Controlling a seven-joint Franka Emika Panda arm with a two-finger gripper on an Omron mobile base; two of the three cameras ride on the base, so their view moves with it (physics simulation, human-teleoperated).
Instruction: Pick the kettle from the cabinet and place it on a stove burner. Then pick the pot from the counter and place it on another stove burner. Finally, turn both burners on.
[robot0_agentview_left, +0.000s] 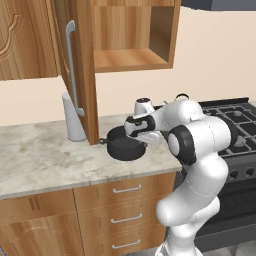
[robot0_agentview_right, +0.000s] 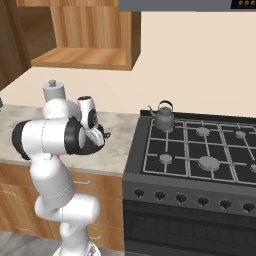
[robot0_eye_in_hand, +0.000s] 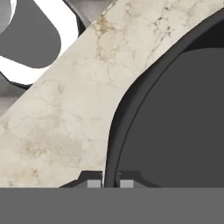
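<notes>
**Fingers clamped on the pot rim**

The stove (robot0_agentview_right: 200, 150) already carries the kettle (robot0_agentview_right: 164, 119) on a rear-left burner. On the bench (robot0_agentview_left: 45, 155), just left of the stove, sits the pot (robot0_agentview_left: 124, 145), directly under the gripper (robot0_eye_in_hand: 110, 181). In the hand view the fingers (robot0_eye_in_hand: 93, 183) straddle its rim wall (one inside, one outside), narrowed onto it. The lift probably goes straight up, then right. No writing is legible.
</notes>
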